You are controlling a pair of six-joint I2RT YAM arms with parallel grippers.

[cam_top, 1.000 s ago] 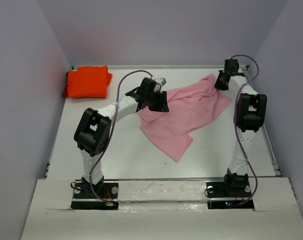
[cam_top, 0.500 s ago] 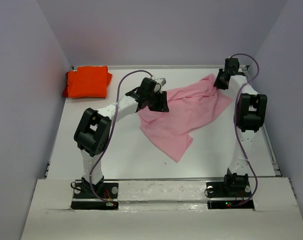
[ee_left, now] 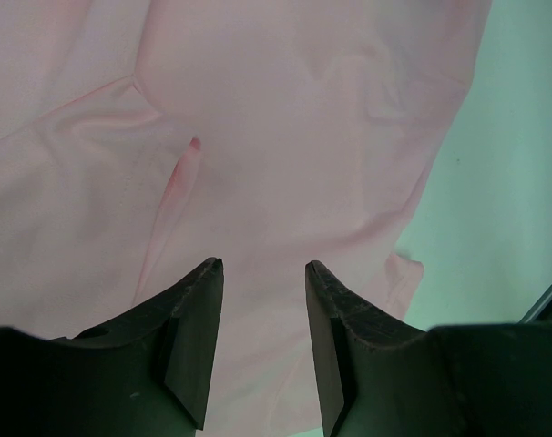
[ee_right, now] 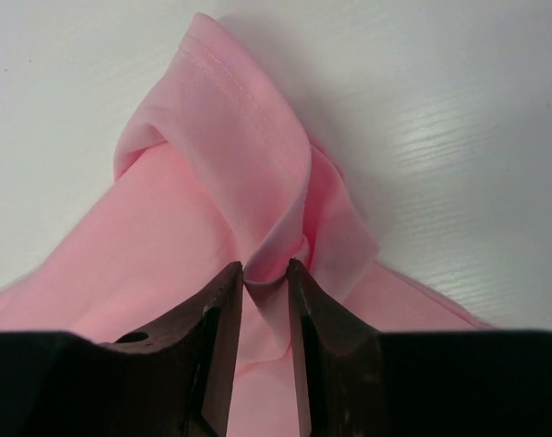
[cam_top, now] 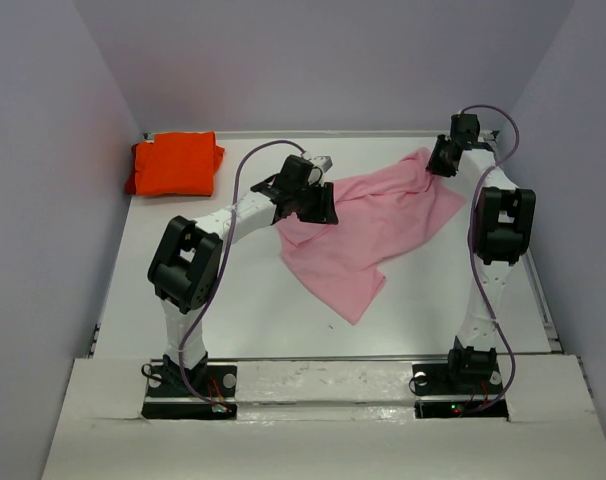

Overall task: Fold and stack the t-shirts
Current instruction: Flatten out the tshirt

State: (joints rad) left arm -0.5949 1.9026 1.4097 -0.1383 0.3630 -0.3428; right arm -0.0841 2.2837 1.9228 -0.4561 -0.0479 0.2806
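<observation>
The right gripper [ee_right: 265, 273] is still part open around a bunched corner of the pink t-shirt [cam_top: 373, 225] near the far right corner of the table [cam_top: 253, 310]; the left gripper [ee_left: 262, 269] hangs open over it, empty. The orange t-shirt [cam_top: 175, 163] lies folded in the far left corner. Risk — a thin pinch could slip once pulled.

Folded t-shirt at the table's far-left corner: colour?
Plain bright orange cloth t-shirt; shows best in the top external view.

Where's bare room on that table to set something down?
Free white table: the near strip between the crumpled light pink cloth t-shirt and arm bases, and the left side nearer than the folded bright orange cloth t-shirt. Crowded: around the left pincer and right pincer at the pink one.
</observation>
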